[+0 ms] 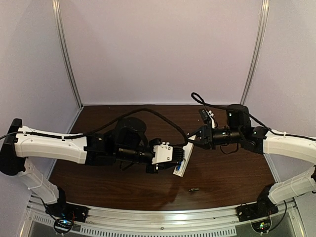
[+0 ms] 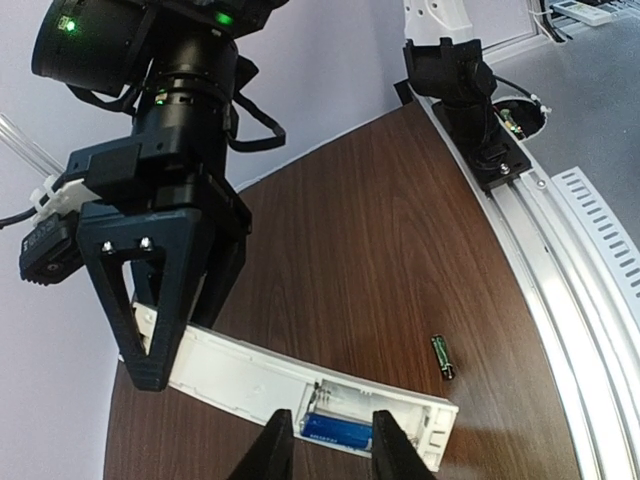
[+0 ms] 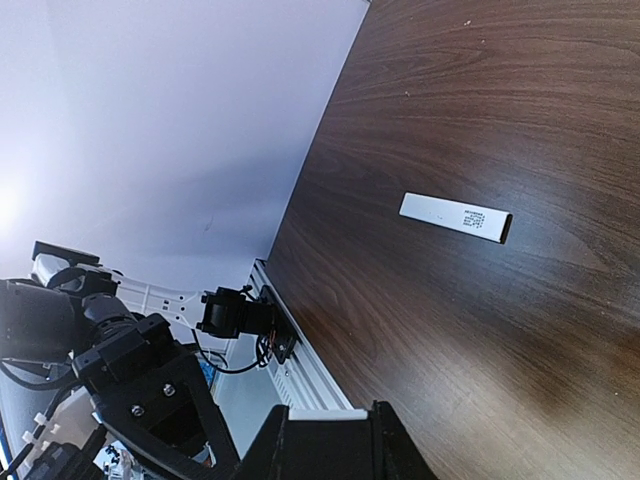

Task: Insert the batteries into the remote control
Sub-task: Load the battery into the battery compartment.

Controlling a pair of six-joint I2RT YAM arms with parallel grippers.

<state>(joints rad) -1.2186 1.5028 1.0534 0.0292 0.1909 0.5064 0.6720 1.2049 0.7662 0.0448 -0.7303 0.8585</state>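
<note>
The white remote control is held off the table, battery recess facing up. One blue battery lies in the recess along its near edge. My left gripper is open, its fingertips standing either side of that battery, with a white gap at the left fingertip. My right gripper is shut on the remote's far end, which shows as a white edge between its fingers. A second, dark battery lies loose on the table; it also shows in the top view, near the front edge.
The flat white cover strip lies on the brown table to the left of the right gripper. The metal rail with both arm bases runs along the front edge. Pale walls close the back and sides.
</note>
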